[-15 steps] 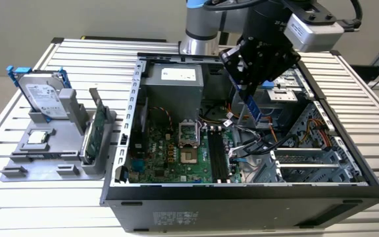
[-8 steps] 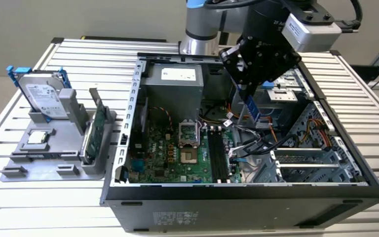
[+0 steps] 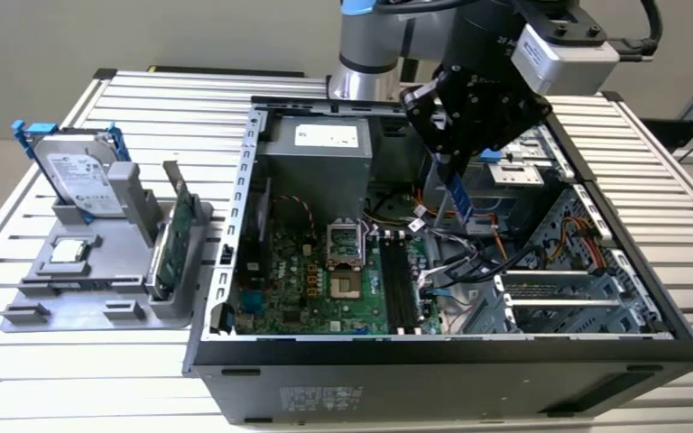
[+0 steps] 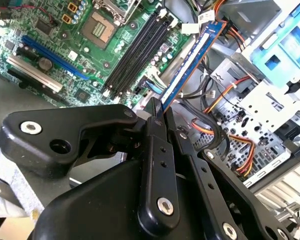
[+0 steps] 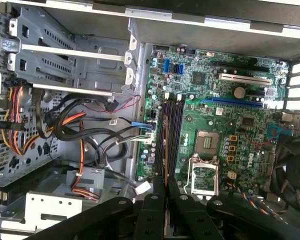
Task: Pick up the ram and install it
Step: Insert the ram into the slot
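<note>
The ram (image 3: pixel 460 197) is a long thin blue stick, and my gripper (image 3: pixel 448 162) is shut on its upper end. It hangs upright over the open computer case (image 3: pixel 443 356), above and slightly to the exterior view's right of the black memory slots (image 3: pixel 401 284) on the green motherboard (image 3: pixel 310 289). In the second wrist view the ram (image 4: pixel 190 62) runs out from my gripper (image 4: pixel 160 112), beside the slots (image 4: pixel 137 50). In the first wrist view the ram (image 5: pixel 165 145) shows edge-on from my gripper (image 5: pixel 164 182), lined up along the slots (image 5: pixel 174 135).
Loose cables (image 3: pixel 467 262) lie beside the slots, next to a metal drive cage (image 3: pixel 563 280). A grey power supply (image 3: pixel 317 149) stands at the case's back. Outside, at the exterior view's left, a grey holder (image 3: pixel 51 302) carries a hard drive (image 3: pixel 82 176) and a green card (image 3: pixel 172 244).
</note>
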